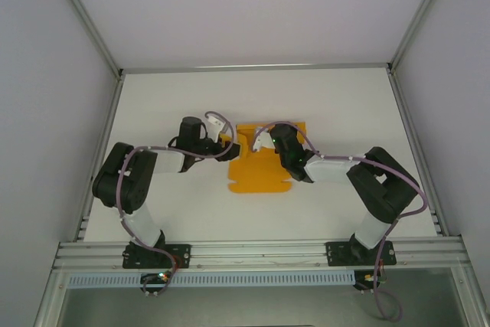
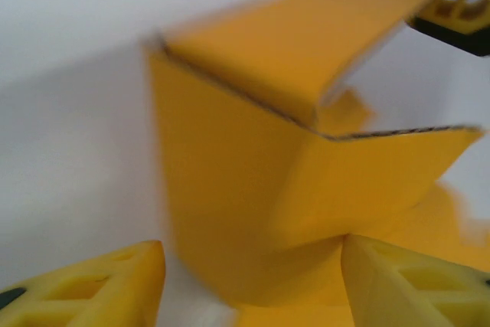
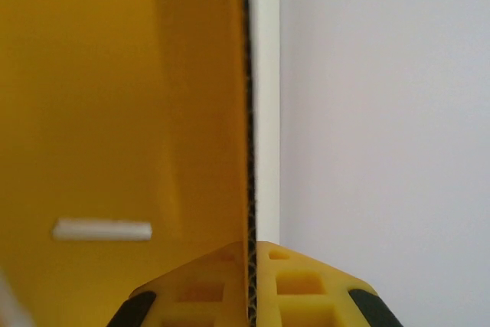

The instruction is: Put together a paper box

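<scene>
We found the paper box (image 1: 260, 178) partly folded at the middle of the table (image 1: 344, 112), between our two arms. Our right claw (image 3: 253, 254) was pinched shut on an upright edge of the card. Our left claw (image 2: 253, 266) stood open before a raised flap, holding nothing.

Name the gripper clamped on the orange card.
The right gripper: its jaws pinch the orange card by its edge. The left gripper stands open, gripping nothing.
</scene>
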`<state>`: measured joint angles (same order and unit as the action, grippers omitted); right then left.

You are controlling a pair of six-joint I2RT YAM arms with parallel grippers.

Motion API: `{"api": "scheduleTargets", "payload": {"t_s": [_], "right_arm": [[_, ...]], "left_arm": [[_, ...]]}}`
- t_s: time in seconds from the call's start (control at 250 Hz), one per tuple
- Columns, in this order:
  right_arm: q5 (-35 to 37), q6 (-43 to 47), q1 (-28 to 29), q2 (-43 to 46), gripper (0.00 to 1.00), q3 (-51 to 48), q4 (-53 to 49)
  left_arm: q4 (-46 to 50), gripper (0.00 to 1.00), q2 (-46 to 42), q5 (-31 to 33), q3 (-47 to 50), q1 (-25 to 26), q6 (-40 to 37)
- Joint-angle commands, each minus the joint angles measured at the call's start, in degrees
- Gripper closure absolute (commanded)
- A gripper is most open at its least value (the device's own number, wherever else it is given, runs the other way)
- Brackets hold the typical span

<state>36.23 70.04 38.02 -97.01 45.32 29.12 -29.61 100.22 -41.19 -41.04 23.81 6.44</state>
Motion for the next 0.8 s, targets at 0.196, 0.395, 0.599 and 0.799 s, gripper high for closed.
{"api": "scheduleTargets", "payload": {"t_s": [0.196, 0.395, 0.599, 0.799], "right_arm": [[-1.3, -0.5, 1.3, 1.1, 1.00, 0.1, 1.5], [-1.3, -1.8, 2.0, 2.3, 1.00, -0.4, -0.3], [1.9, -1.6, 4.6, 0.2, 1.00, -1.7, 3.0], [3.7, -4.6, 5.8, -0.7, 1.00, -2.7, 3.6]], "left_arm": [[-5.9, 0.37, 0.2, -5.8, 0.6, -2.5, 5.1], [-7.4, 0.36, -0.5, 2.2, 1.8, -1.9, 2.3], [-5.9, 0.35, 0.7, 2.1, 0.8, -0.5, -0.5], [-1.7, 0.47, 0.4, 12.6, 0.5, 1.7, -3.3]]}}
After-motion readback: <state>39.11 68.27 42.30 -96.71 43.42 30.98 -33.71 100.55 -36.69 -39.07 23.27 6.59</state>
